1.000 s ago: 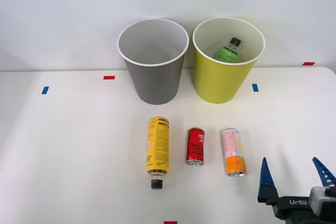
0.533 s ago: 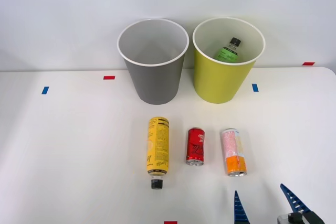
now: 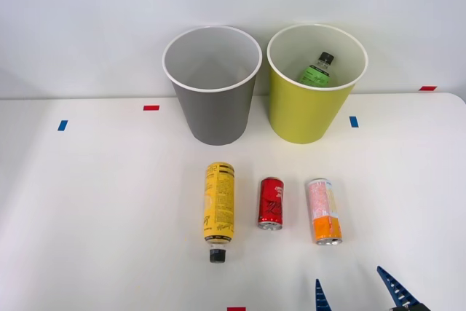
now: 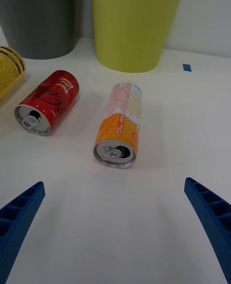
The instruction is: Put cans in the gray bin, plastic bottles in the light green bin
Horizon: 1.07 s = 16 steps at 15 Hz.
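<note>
On the white table lie a yellow plastic bottle (image 3: 218,210) with a black cap, a short red can (image 3: 271,202) and a slim pink-and-orange can (image 3: 323,210), side by side. The wrist view shows the same pink-and-orange can (image 4: 120,124), red can (image 4: 46,101) and yellow bottle (image 4: 10,67). Behind them stand the gray bin (image 3: 212,84) and the light green bin (image 3: 315,83), which holds a green bottle (image 3: 317,71). My right gripper (image 3: 357,293) is open at the table's near edge, just in front of the pink-and-orange can, holding nothing.
Small red tape marks (image 3: 151,108) and blue tape marks (image 3: 354,121) dot the table. A white wall rises behind the bins. Open tabletop stretches to the left of the yellow bottle.
My right gripper has drawn back toward the near edge and shifted left, so only its fingertips remain in the front view. The cans, bottles and bins have not moved.
</note>
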Motion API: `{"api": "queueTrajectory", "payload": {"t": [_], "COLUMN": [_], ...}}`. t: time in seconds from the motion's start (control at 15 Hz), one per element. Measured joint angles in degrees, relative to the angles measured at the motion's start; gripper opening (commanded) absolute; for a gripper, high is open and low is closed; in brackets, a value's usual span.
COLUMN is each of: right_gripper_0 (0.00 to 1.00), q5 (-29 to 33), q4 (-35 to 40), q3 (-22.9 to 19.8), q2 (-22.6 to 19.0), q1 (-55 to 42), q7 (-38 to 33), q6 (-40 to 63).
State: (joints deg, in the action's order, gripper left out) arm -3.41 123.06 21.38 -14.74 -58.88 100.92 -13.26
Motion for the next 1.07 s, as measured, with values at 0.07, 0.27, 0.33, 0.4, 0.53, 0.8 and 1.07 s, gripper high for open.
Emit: {"api": "queueTrajectory", "payload": {"t": [0.07,0.27,0.33,0.4,0.53,0.8,1.07], "right_gripper_0": [1.00,1.00,1.00,1.00,1.00,1.00,1.00], "q5": [0.0,0.0,0.0,0.0,0.0,0.0,0.0], "q4": [0.0,0.0,0.0,0.0,0.0,0.0,0.0], "q3": [0.0,0.0,0.0,0.0,0.0,0.0,0.0], "q2": [0.0,0.0,0.0,0.0,0.0,0.0,0.0], "q1": [0.0,0.0,0.0,0.0,0.0,0.0,0.0], "q7": [0.0,0.0,0.0,0.0,0.0,0.0,0.0], "q6": [0.0,0.0,0.0,0.0,0.0,0.0,0.0]}}
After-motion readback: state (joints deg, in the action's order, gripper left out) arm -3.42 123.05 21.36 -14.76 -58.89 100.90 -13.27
